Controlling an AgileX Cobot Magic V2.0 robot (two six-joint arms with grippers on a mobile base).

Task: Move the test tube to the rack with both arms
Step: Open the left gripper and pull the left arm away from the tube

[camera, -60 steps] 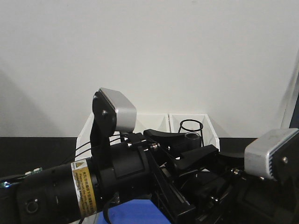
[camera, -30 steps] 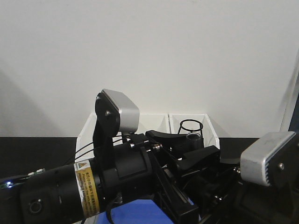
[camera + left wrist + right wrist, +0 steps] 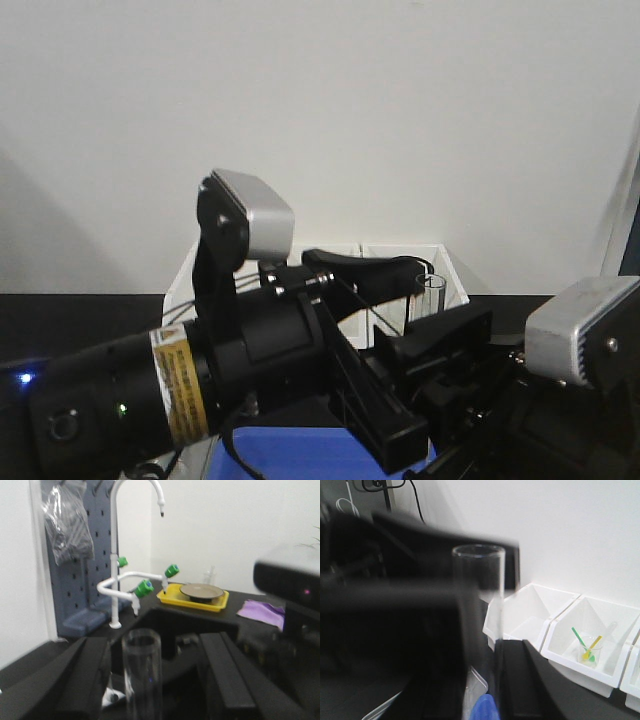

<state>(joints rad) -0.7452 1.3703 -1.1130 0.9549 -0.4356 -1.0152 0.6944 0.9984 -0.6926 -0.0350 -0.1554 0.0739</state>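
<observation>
**Arm-to-arm pass: one sure pinch before the other lets go**

L wrist view: the jaws of the left gripper (image 3: 155, 645) are spread, one black finger on each side of the test tube (image 3: 142, 680), w/ a clear gap both sides, so no contact. The tube stands upright, open rim up, roughly centred btw them. The faucet (image 3: 116, 555) and yellow tray (image 3: 167, 596) sit well behind.

R wrist view: blurred, but the right gripper (image 3: 487, 650) seems to pinch the tube's lower part. The tube is upright, its rim above the fingers. The white bins (image 3: 555, 625) lie beyond.

Front view: the left arm (image 3: 270, 350), w/ its yellow label (image 3: 178, 390), reaches across toward the right arm (image 3: 585, 335). The tube's top pokes up btw them, in front of the bins. The rack is partly hidden behind the left gripper.

Judgement: this looks like the handover, though I can't tell which way it goes. If L is the taker:
- Hold the tube vertical.
- Set the L pads on bare glass, clear of the R fingers and below the flared rim.
- Close slowly & squarely. Glass is prob. slick and brittle, so use moderate force.
- R opens only once L's hold is sure.
- The fingers are crowded, so back out straight, no twist.
</observation>
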